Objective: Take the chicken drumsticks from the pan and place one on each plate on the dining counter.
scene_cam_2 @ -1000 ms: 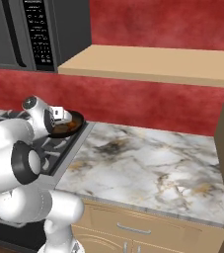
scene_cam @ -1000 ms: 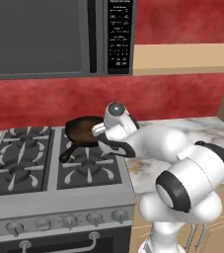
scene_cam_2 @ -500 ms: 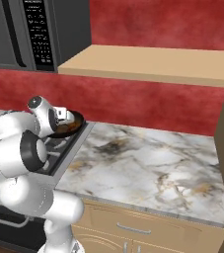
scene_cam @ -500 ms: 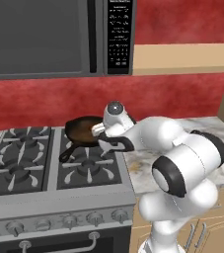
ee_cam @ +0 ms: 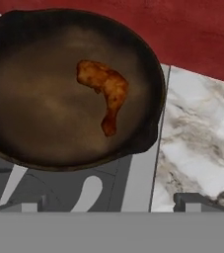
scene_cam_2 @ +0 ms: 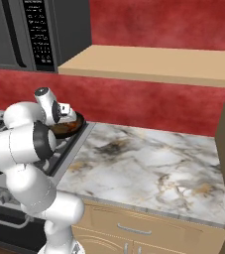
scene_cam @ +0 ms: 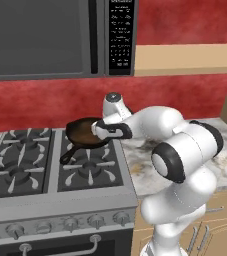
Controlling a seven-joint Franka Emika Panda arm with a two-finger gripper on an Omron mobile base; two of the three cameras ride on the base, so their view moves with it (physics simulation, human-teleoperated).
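The pan is a dark skillet sitting on the stove's back right burner, also seen in the left base view and the right base view. One glossy orange-brown chicken drumstick lies right of the pan's middle. My gripper hovers above the pan's near rim, open with nothing between its fingertips. From the base cameras the gripper sits over the pan's right side. The plates and the dining counter are out of view.
The pan's black handle points toward the front left over the stove grates. A marble worktop joins the stove on the right. A microwave and a wooden shelf hang above, against a red wall.
The hand has edged a little left over the pan while the elbow swung round. The gripper has stayed open and the pan has not moved.
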